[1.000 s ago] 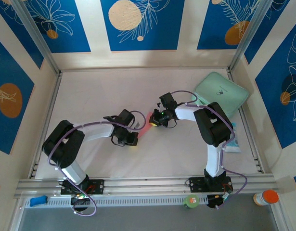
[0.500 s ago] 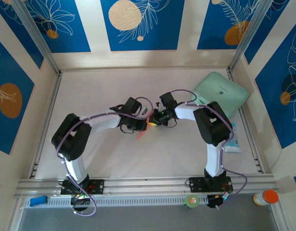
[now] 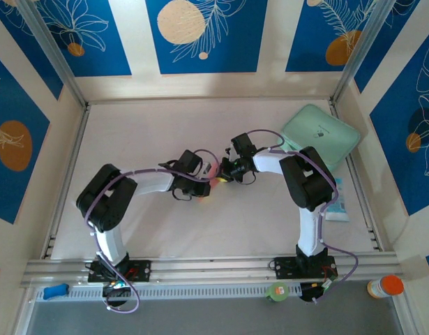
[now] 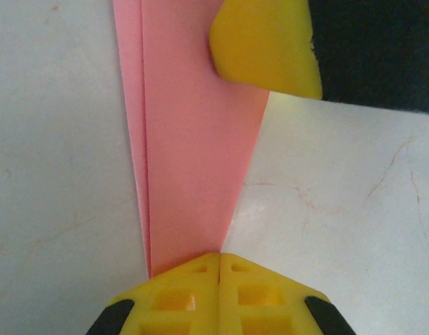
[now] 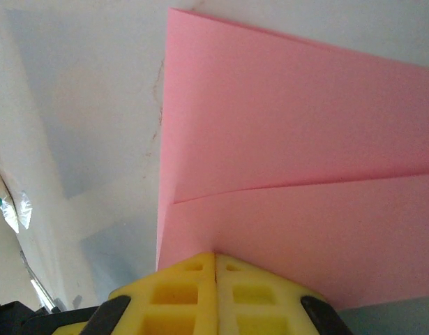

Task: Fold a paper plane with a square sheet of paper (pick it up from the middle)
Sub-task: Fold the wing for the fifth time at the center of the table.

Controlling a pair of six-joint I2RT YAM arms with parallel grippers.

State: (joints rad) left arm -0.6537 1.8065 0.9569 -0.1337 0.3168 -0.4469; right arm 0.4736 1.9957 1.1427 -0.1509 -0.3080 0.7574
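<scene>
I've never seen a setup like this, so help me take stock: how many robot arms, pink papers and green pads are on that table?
Robot arms: 2, the left arm and the right arm
Pink folded paper: 1
Mint-green pad: 1
Total: 4

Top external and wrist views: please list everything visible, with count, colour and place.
paper plane: one, salmon-pink, table middle between the grippers
pad: one, mint-green, far right table corner
packet: one, white and teal, right table edge
bottle: one, orange-capped, beyond the near right corner
round object: one, green, front rail, right
small object: one, blue, front rail, left
table: one, white, under everything
left gripper: one, yellow fingers, shut on the paper plane
right gripper: one, yellow fingers, shut on the paper plane
</scene>
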